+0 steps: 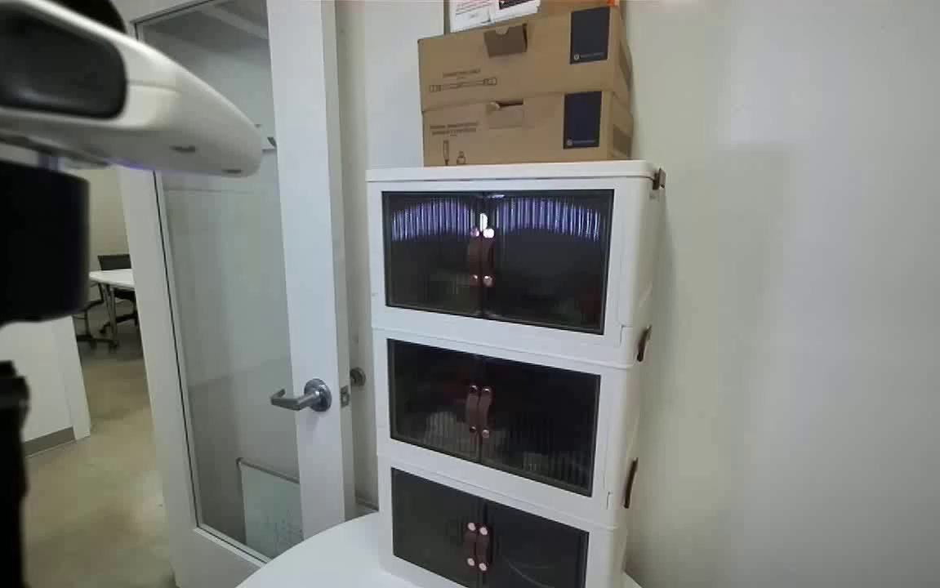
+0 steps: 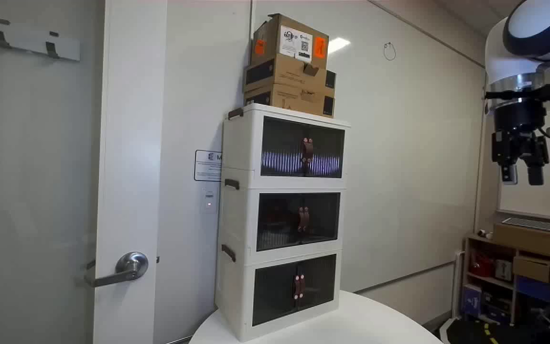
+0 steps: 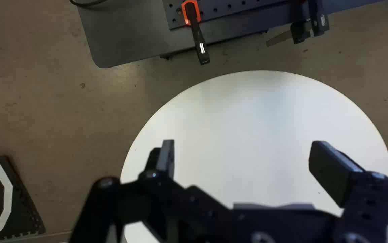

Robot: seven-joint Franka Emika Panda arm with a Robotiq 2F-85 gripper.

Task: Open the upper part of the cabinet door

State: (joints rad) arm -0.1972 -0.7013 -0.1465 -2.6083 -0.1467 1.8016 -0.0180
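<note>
The white cabinet [image 1: 639, 253] of three stacked compartments stands in both exterior views. Its upper door [image 1: 551, 269] is a dark see-through panel, closed, with two brown strap handles [image 2: 307, 150] meeting at the middle seam. In an exterior view, my gripper [image 2: 523, 180] hangs pointing down at the far right, well apart from the cabinet. Seen from the wrist, the gripper [image 3: 243, 141] has its fingers spread wide over the white round table, and nothing is between them. The cabinet is out of the wrist view.
Cardboard boxes [image 2: 291, 79] are stacked on the cabinet top. The cabinet stands on the round white table [image 2: 375, 320]. A glass door with a lever handle [image 1: 306, 398] is beside it. A dark bench [image 3: 129, 33] with a clamp [image 3: 199, 40] borders the table in the wrist view.
</note>
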